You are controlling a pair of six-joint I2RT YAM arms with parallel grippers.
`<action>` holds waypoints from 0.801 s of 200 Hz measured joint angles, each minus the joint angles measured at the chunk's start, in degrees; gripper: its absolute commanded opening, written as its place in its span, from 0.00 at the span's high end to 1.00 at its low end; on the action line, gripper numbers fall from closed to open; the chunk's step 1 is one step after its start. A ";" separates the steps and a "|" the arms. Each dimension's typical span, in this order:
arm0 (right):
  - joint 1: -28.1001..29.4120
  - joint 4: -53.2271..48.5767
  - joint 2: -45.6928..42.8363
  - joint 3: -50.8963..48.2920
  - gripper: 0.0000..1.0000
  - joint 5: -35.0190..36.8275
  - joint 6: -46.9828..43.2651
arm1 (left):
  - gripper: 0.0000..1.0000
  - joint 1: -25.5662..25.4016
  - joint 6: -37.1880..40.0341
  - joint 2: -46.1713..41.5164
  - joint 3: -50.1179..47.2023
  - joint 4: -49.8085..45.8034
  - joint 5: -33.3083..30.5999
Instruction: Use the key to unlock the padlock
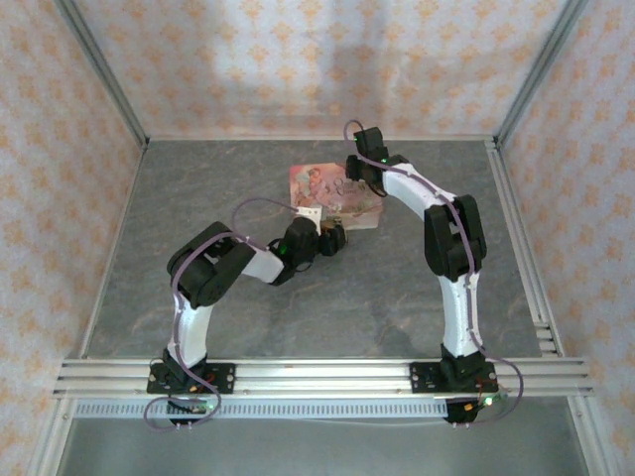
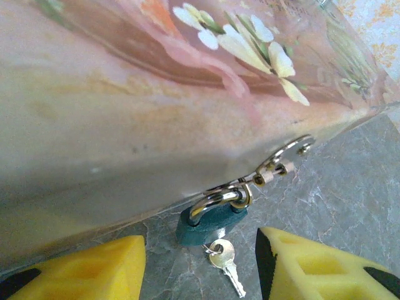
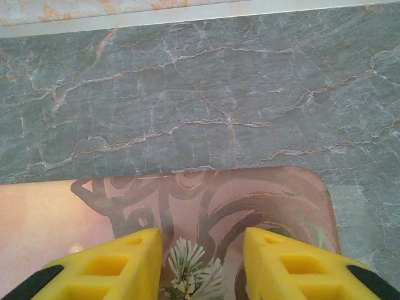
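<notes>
One padlock [image 2: 209,224], one key [image 2: 226,261] and one floral box [image 2: 156,94] are resting on the worktop [image 2: 337,187]. The left fingers [image 2: 94,269] are standing open, gripping nothing. Padlock and key are sitting between their tips, the padlock hooked through the box's hasp [image 2: 284,156], the key just nearer the fingers. The right fingers [image 3: 119,262] are standing parted and empty above the box lid.

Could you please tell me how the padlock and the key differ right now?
The padlock has a chunky teal-blue body; the key is thin and pale. The padlock's shackle is hooked through the hasp; the key lies below the padlock, blade pointing away. Both are tiny beside the box.
</notes>
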 measured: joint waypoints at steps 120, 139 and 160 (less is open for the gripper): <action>-0.92 4.24 1.55 -0.09 0.70 0.37 -0.42 | 0.59 0.48 2.10 6.32 9.51 -1.05 11.50; -0.92 5.20 1.49 -0.66 0.70 0.35 -0.42 | 0.58 0.55 1.40 6.91 9.99 -0.98 11.61; -0.92 6.29 1.11 -1.60 0.70 0.22 -0.42 | 0.54 1.03 -1.01 6.91 9.77 0.33 10.69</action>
